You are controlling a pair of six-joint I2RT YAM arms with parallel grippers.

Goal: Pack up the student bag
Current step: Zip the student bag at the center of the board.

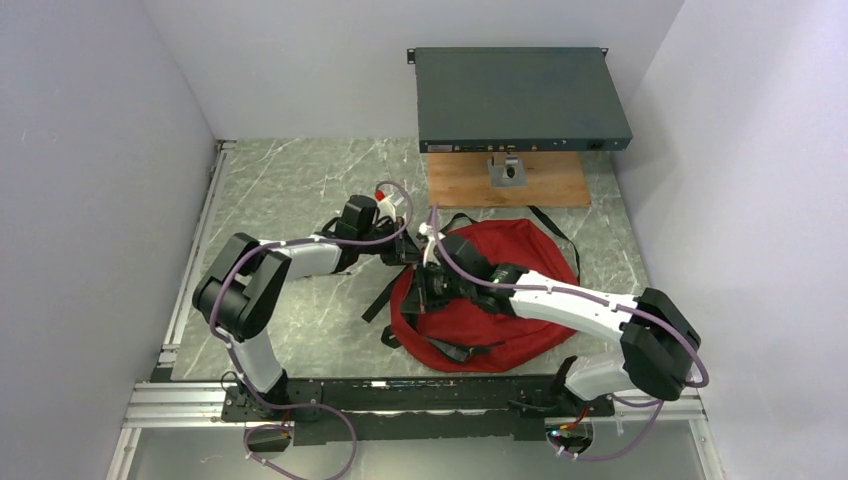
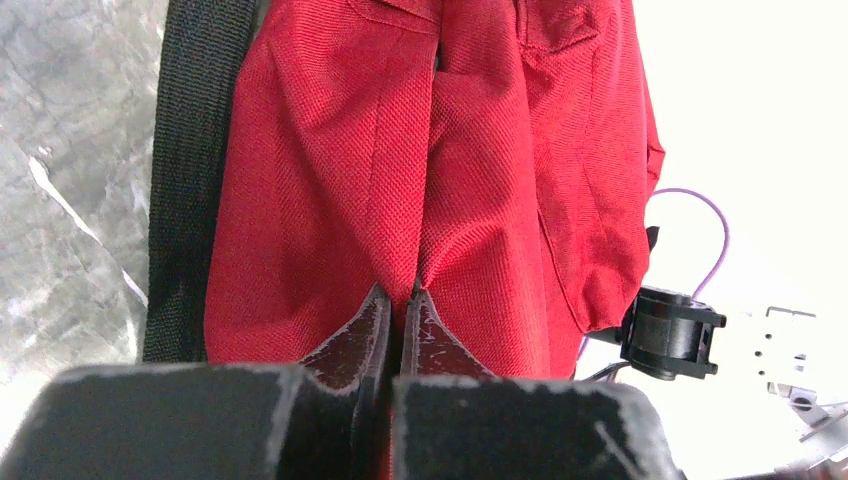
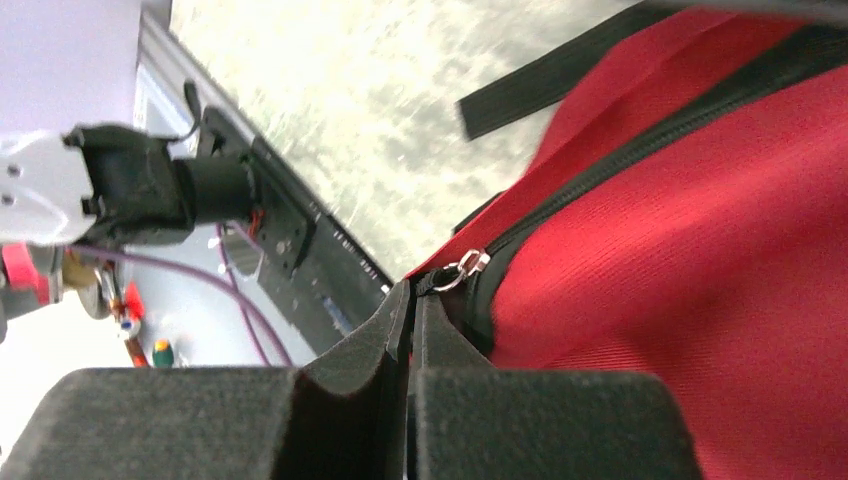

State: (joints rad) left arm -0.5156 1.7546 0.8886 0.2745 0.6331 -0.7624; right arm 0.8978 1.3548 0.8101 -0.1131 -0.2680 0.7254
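The student bag (image 1: 525, 245) is a dark red fabric backpack lying on the marbled table, with black straps (image 1: 385, 297) spilling off its left side. My left gripper (image 1: 408, 252) is at the bag's upper left edge. In the left wrist view it (image 2: 398, 292) is shut on a pinched fold of the red fabric (image 2: 320, 180). My right gripper (image 1: 432, 283) is just beside it over the bag's left part. In the right wrist view it (image 3: 413, 290) is shut on the black zipper pull below a small metal ring (image 3: 462, 268), where the black zipper line (image 3: 640, 150) ends.
A dark grey flat equipment box (image 1: 520, 98) sits at the back on a wooden board (image 1: 545, 185), with a small metal block (image 1: 507, 170) in front. A black strap (image 2: 190, 150) lies left of the bag. Aluminium rails (image 1: 190, 270) border the table's left and near edges.
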